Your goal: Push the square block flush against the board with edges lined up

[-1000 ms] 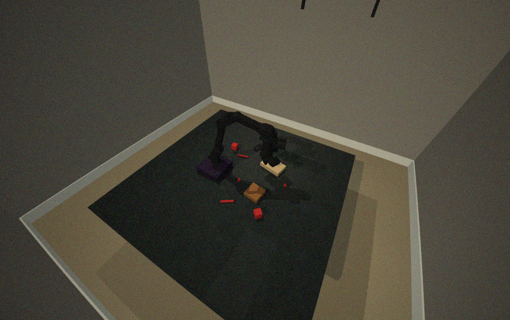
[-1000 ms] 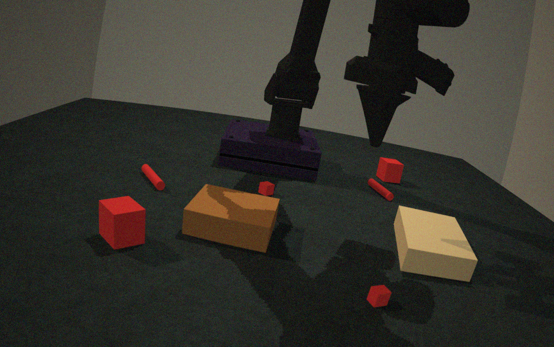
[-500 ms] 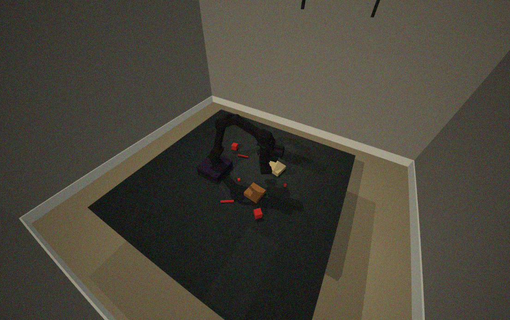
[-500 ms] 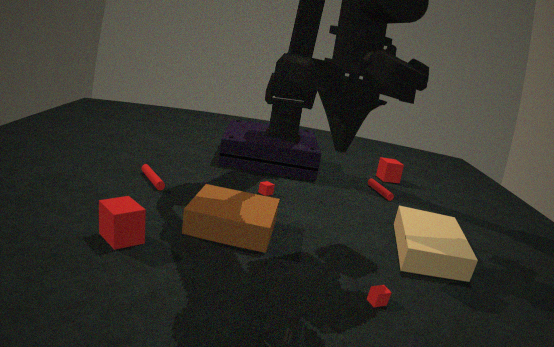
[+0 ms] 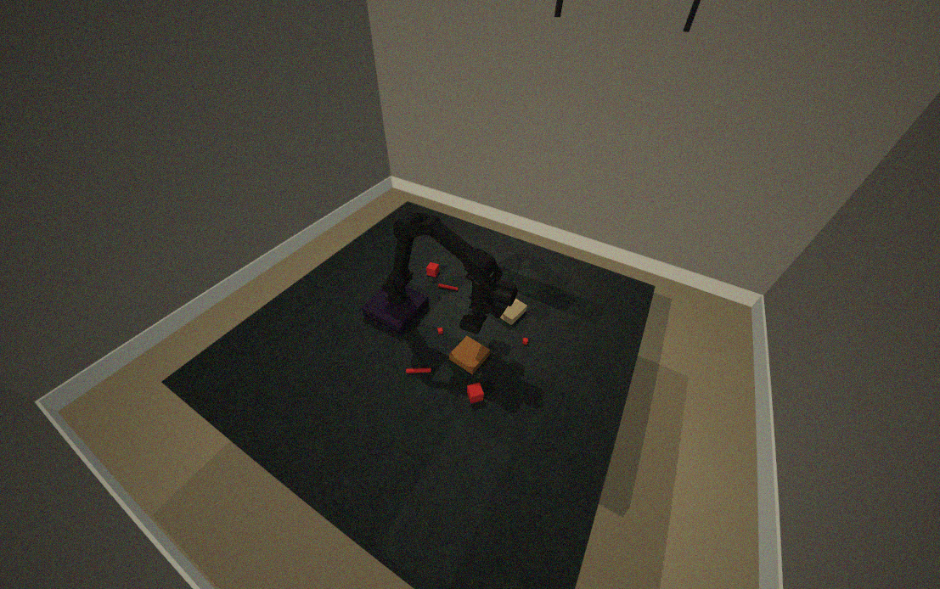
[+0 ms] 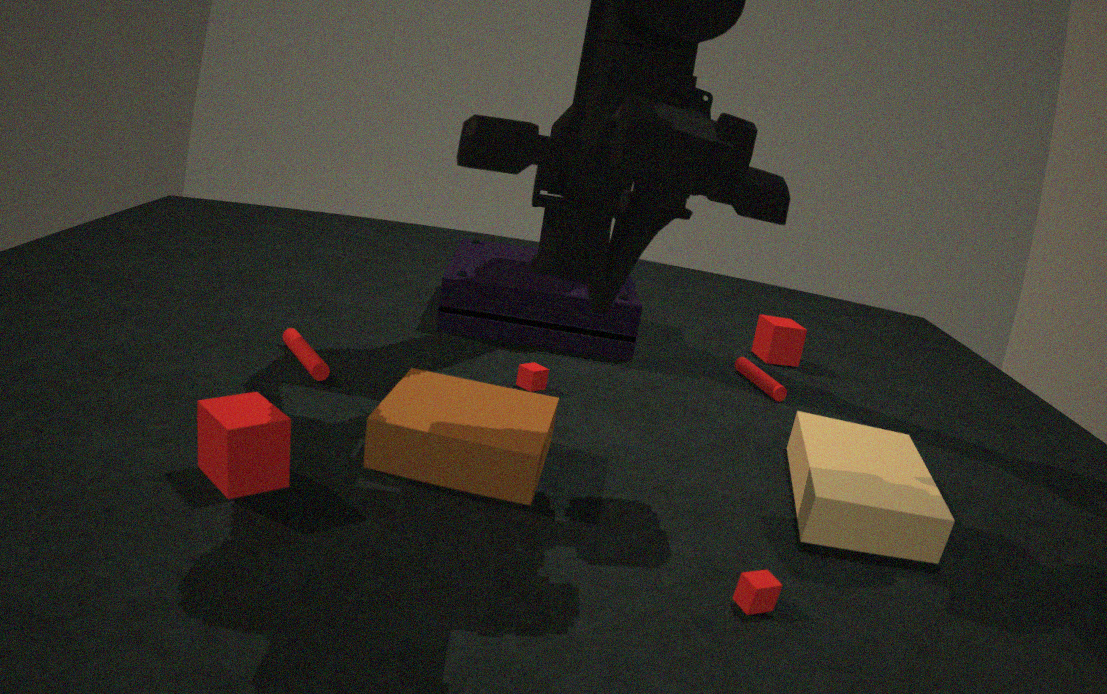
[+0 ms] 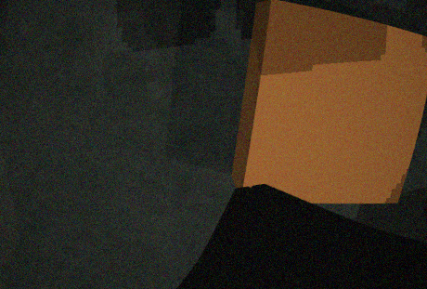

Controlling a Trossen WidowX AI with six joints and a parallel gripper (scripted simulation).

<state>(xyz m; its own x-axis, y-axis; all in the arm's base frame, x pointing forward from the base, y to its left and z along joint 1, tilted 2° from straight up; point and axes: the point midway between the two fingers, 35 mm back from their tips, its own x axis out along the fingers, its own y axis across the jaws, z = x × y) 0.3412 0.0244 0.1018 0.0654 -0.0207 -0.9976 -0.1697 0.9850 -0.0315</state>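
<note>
The orange square block lies flat on the dark mat, left of centre in the exterior view and at the right of the wrist view. The cream board lies flat, well apart from the block, at the right in the exterior view; my arm hides part of it in the top view. My gripper is shut and empty. It is above the mat, on the arm-base side of the block, and appears not to touch either part.
A small red cube lies just behind the block, and another near the board. A larger red cube is beside the block. Another and two red rods lie farther off.
</note>
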